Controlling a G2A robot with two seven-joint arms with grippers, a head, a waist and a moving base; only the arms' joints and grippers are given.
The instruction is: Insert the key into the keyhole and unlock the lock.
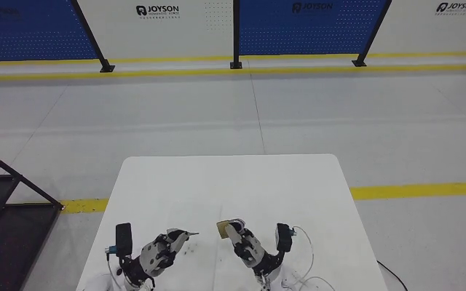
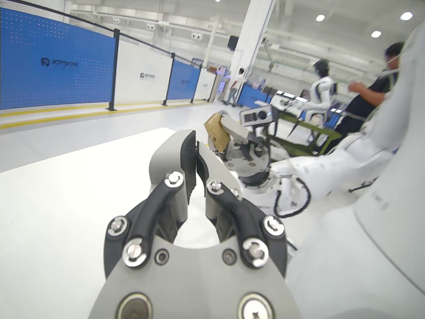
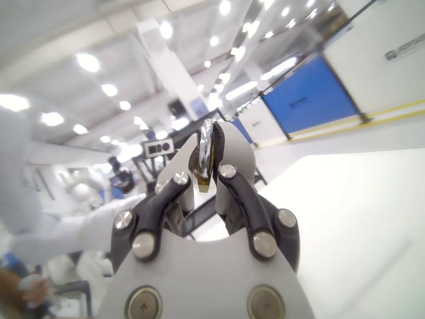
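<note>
Now: lock (image 2: 217, 132), brass body with steel shackle, judged dense, rigid and slick, is held over the table (image 1: 226, 182) with the right pincer (image 3: 208, 144) clamped on it. Key (image 1: 189, 234) looks thin, light and prone to twist. The left pincer (image 2: 196, 149) is closed on it, tip toward the lock, just apart. Best hold: the key's flat head.

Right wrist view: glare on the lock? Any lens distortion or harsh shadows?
Right wrist view: ceiling lights glint on the chrome shackle of the lock, between the right gripper fingers; left wrist view: fence rail curves, wide-lens bending; top view: even light, table without harsh shadows.
</note>
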